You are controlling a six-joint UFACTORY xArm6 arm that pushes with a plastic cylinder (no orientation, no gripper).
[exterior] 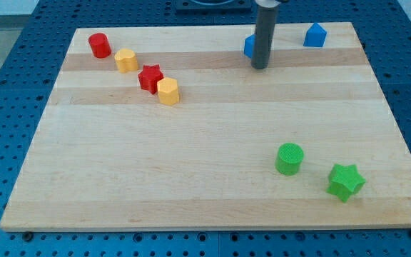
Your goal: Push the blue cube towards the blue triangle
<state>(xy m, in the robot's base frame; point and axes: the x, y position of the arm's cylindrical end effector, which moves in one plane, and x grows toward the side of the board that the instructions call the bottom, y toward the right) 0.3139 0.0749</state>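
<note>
With no jaws fitted, my tip (260,67) is set against the blue cube (249,46), and a rightward push towards the blue triangle (315,35) is called for.

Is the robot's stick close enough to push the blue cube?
Probably yes. My tip sits right beside the blue cube, on its right in the view, seemingly touching. But the blue triangle lies farther right.

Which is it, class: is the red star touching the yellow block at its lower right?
Touching: the camera view shows the red star and yellow block meeting with no board between.
</note>
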